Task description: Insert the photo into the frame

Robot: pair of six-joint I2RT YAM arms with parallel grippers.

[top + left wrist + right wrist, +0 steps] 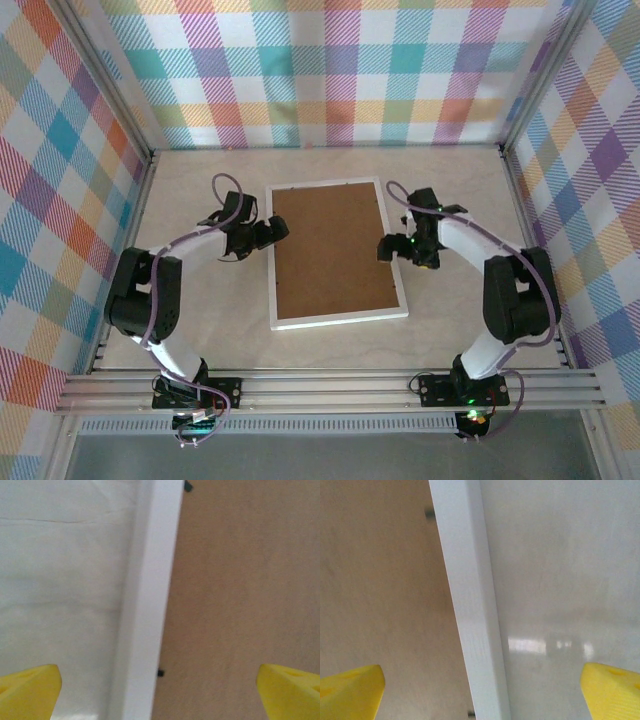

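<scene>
The frame [340, 320] is lying flat in the middle of the top view on the pale tabletop [200, 180], with a brown board [335, 250] filling it (small dark tabs [160, 672] are showing along the board's edge). The left hand [262, 236] is hanging over the frame's left edge, just above picture centre, jaws standing wide and holding nothing. In its wrist view the yellow fingertips [30, 690] are sitting in the bottom corners, straddling the white edge. The right hand [398, 250] is hanging likewise over the frame's right edge, spread wide and gripping nothing.
</scene>
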